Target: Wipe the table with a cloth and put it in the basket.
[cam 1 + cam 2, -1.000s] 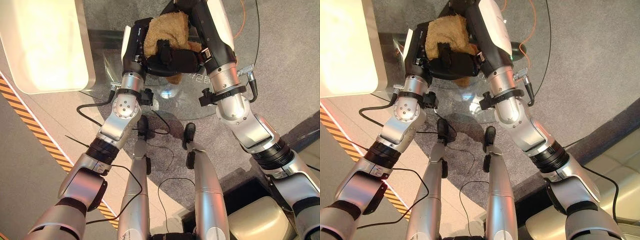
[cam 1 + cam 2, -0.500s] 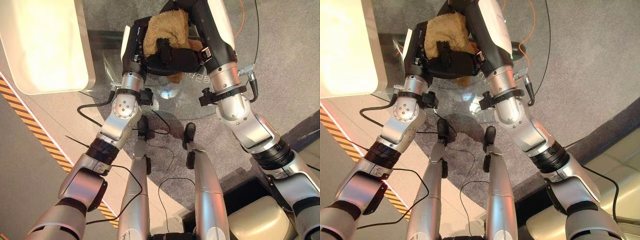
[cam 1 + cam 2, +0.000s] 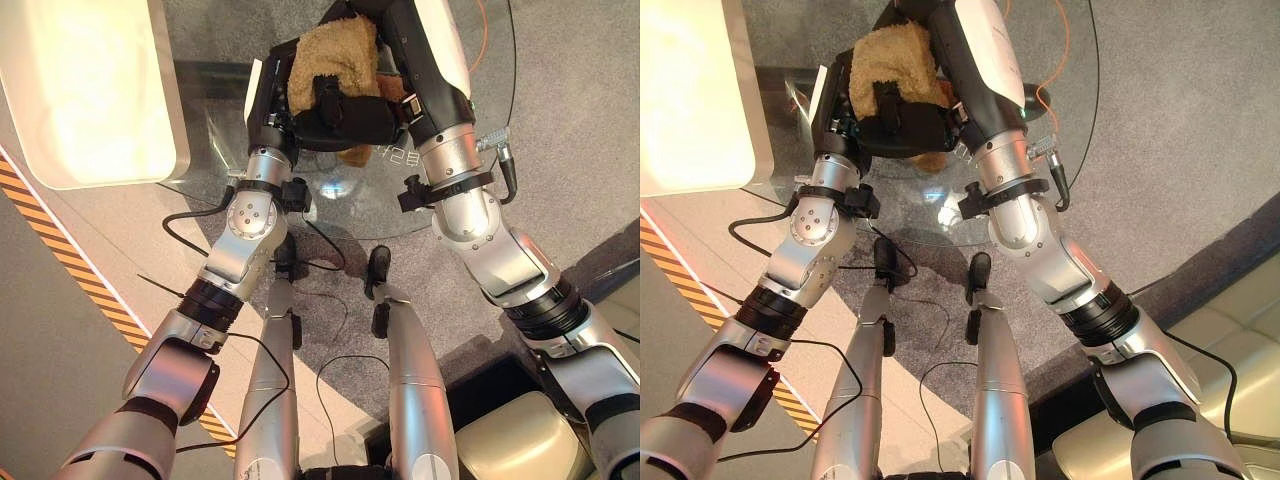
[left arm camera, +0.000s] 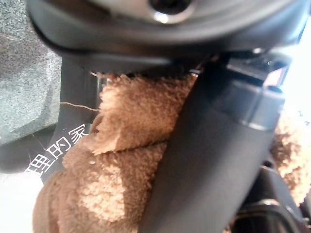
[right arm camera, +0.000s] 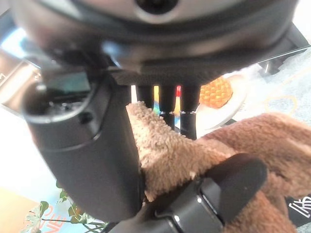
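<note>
In your left eye view, the brown cloth (image 3: 335, 55) sits at 12 o'clock over the round glass table (image 3: 440, 190), bunched between both hands. The left hand (image 3: 330, 115) curls under and around it, thumb up over its front; the right hand (image 3: 385, 60) closes on it from the 1 o'clock side, its fingertips hidden behind the cloth. Against half a second ago, both hands and the cloth sit in nearly the same place. The pale tray (image 3: 80, 90) at 10 o'clock is cut off by the edge, its inside washed out.

Your right eye view gives the same grip, cloth (image 3: 890, 60) between the hands.

In the left wrist view, the thumb (image 4: 214, 160) presses across the cloth (image 4: 131, 126).

In the right wrist view, the right hand's thumb (image 5: 87, 155) and fingers (image 5: 167, 104) pinch the cloth (image 5: 170, 155), while the other hand's thumb crosses it; past them lies a white dish with something orange (image 5: 216, 92), hard to make out
</note>
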